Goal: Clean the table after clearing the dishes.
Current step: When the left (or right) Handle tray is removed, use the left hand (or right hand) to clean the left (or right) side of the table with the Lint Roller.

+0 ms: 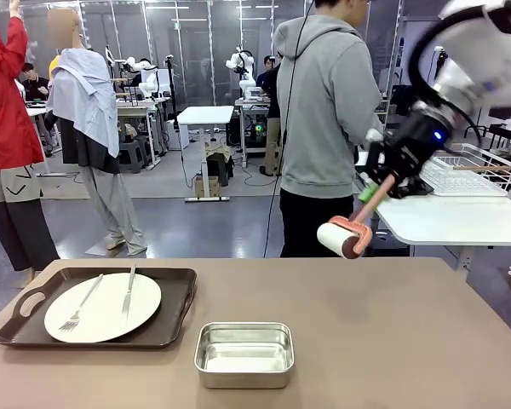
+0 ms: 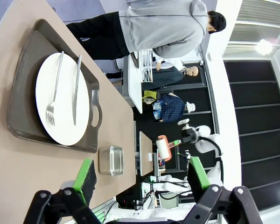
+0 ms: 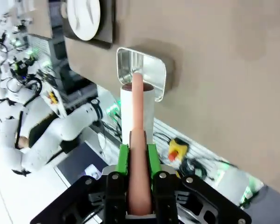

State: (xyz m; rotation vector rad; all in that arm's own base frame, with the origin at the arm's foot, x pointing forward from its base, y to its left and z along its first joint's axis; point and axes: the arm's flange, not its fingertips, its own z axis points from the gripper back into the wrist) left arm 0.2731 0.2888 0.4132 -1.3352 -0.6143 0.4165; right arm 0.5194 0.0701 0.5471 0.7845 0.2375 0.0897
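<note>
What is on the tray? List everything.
A white plate lies on the tray, with a fork and a knife side by side on top of it. The tray floor under the plate is covered, so anything beneath cannot be seen.

white plate [image 1: 104, 322], fork [image 1: 79, 308] and knife [image 1: 129, 291] rest in 1 dark tray [image 1: 175, 305] on the table [image 1: 392, 341].

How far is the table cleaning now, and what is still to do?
Done: the right hand is shut on the roller, held above the table. Under way: the roller has not touched down yet. Still to do: the tray with plate, fork and knife sits uncleared, and the left hand is open, holding nothing.
</note>
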